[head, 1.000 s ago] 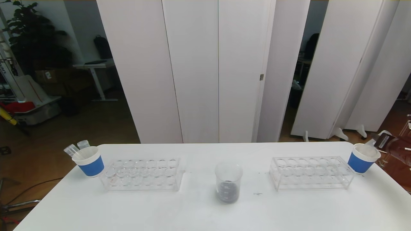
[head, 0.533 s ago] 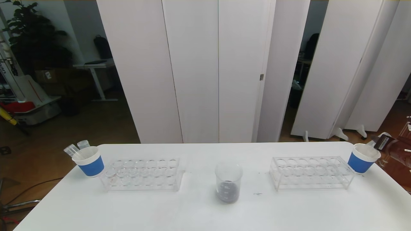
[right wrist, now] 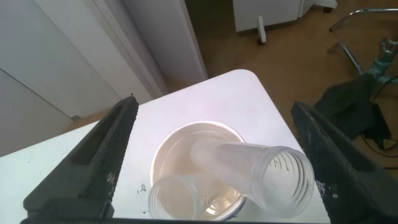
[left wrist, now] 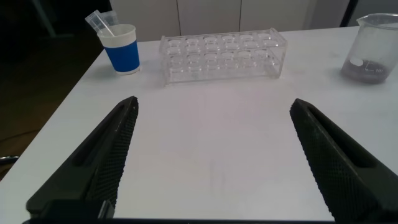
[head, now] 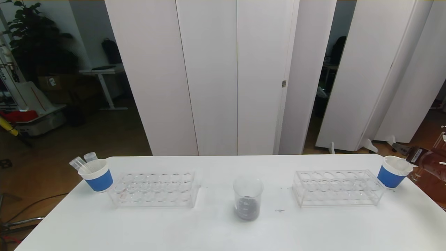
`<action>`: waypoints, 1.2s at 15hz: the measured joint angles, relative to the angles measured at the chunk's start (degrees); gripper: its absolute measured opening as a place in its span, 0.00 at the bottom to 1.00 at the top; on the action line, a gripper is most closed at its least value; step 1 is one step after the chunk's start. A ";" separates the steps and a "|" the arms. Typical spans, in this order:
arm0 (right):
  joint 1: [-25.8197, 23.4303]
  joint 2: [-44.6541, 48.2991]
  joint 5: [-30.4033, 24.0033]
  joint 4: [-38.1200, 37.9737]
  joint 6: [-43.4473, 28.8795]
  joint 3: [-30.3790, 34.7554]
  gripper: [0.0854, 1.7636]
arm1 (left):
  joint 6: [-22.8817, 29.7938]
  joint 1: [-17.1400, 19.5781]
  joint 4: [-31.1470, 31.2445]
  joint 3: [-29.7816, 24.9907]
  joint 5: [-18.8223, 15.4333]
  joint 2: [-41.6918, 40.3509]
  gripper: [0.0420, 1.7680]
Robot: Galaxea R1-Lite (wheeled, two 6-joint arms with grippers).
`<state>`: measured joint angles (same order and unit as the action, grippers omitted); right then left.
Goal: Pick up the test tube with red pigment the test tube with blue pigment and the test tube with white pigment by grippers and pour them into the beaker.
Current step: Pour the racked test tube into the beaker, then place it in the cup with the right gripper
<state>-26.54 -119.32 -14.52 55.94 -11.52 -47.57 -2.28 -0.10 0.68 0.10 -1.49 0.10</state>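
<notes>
The beaker [head: 247, 198] stands mid-table with dark liquid in its bottom; it also shows in the left wrist view [left wrist: 373, 50]. No tube with red, blue or white pigment is in view. My right gripper [head: 406, 155] [right wrist: 212, 106] hovers open at the table's far right corner, above a blue paper cup [head: 390, 176] [right wrist: 165, 149]. Two clear, empty-looking tubes lean in that cup, one wide-mouthed [right wrist: 267, 171] and one beside it [right wrist: 177, 199]; nothing is between the fingers. My left gripper [left wrist: 214, 106] stands open over bare table near the left side, holding nothing.
A second blue cup [head: 97, 177] with two clear tubes [head: 78, 163] sits at the back left. Two clear empty tube racks flank the beaker, one left [head: 155, 190] and one right [head: 338, 188]. The table edge drops off just past the right cup.
My right gripper has opened and let go of a clear tube, which now leans in the right cup. The gripper has drawn back slightly. The left arm has not moved.
</notes>
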 joint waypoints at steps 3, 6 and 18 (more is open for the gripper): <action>0.00 0.06 0.05 0.32 0.12 -0.20 0.99 | 0.00 0.00 0.00 0.00 0.00 0.00 0.99; 0.06 0.30 -0.09 1.46 -0.02 -0.59 0.99 | 0.00 0.00 0.00 0.00 0.01 0.00 0.99; 0.89 12.61 -2.10 -6.72 -0.11 -5.88 0.99 | 0.00 0.00 0.02 0.00 0.00 0.00 0.99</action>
<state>-25.65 -106.72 -16.62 49.23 -11.63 -53.44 -2.28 -0.10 0.71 0.10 -1.49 0.10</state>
